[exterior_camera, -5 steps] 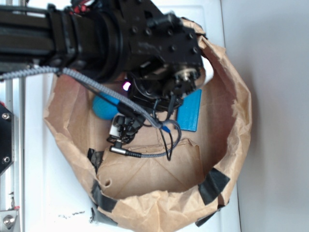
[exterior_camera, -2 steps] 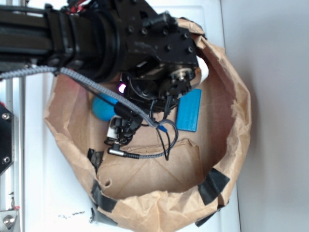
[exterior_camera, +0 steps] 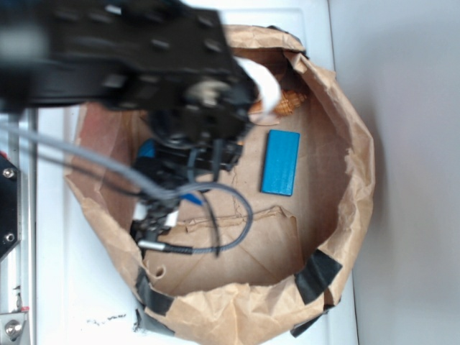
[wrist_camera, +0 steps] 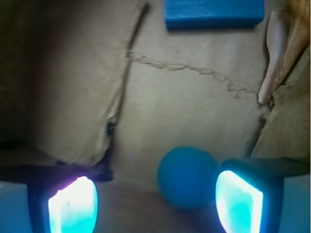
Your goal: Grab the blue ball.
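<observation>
White worktop is being covered by a torn brown paper bag, spread open into a shallow nest. Inside the bag, toward its left side, the blue ball is being framed by the hand, whose two lit fingers are being held apart; the ball is lying between them, just beside the right-hand one, and whether it is being touched cannot be told. Right of the ball, a flat blue block is lying on the bag's floor. Beyond it, an orange-tan seashell is being leaned against the bag's wall.
</observation>
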Tool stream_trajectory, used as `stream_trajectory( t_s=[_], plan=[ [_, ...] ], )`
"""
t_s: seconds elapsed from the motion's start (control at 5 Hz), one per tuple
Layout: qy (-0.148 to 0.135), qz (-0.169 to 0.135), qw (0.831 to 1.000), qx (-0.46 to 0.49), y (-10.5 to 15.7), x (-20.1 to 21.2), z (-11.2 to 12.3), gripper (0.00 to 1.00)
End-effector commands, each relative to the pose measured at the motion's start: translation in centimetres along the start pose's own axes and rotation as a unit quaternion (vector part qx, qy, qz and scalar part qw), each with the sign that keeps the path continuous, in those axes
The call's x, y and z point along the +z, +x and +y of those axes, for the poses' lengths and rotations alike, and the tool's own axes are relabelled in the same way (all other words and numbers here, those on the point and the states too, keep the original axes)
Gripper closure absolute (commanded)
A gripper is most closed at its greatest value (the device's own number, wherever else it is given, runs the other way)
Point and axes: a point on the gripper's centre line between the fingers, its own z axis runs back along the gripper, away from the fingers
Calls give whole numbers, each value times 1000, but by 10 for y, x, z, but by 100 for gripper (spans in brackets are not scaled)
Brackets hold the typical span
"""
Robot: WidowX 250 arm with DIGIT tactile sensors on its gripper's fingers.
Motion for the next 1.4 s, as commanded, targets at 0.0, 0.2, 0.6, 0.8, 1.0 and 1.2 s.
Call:
stream_trajectory(
  t_s=[0.0,0.2,0.6,0.8,1.0,1.2],
  plan=[
    [24,-30,999,20,-5,-2,-5,0],
    [33,-19,999,35,-4,-21,2,0],
    [38,20,998,39,3,-59,7,0],
    [67,33,997,32,10,-72,2,34],
    [69,32,996,38,11,-73,3,100],
    [69,27,996,40,11,-71,5,100]
  ],
)
